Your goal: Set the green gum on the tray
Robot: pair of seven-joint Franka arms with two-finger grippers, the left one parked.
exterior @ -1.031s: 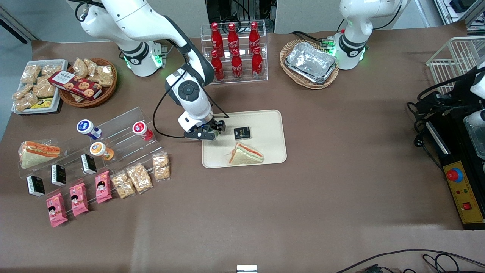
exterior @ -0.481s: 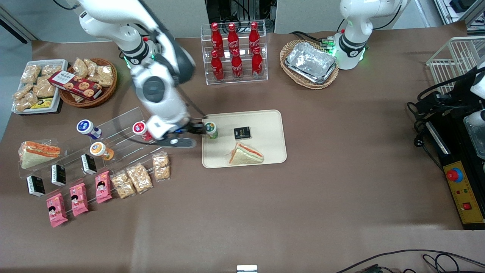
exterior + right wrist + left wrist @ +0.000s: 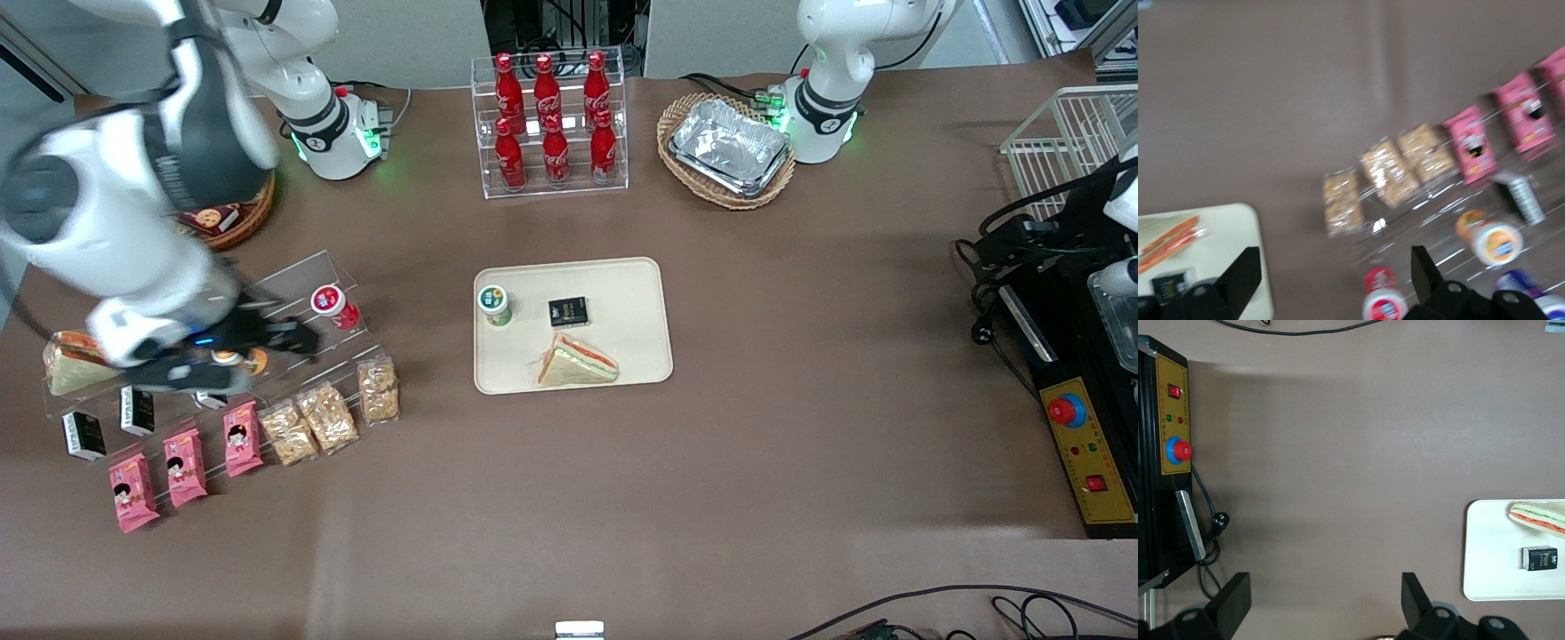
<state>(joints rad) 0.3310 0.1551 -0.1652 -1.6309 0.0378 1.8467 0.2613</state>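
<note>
Black gripper (image 3: 298,336), fingers spread and holding nothing, over the clear acrylic display steps (image 3: 293,284). Beside it: red-bodied bottle (image 3: 334,306), orange-bodied bottle (image 3: 1495,243), peanut-brittle packs (image 3: 329,411), pink snack packs (image 3: 182,467). Green gum (image 3: 494,305): upright on the tray (image 3: 631,293), by its rim toward the working arm, well apart from the fingers. Tray also carries a black packet (image 3: 568,311) and sandwich (image 3: 576,361). Bare brown tablecloth (image 3: 622,498) lies between steps and tray.

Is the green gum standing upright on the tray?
Yes: the green gum stands lid-up on the tray; the open gripper is away.
</note>
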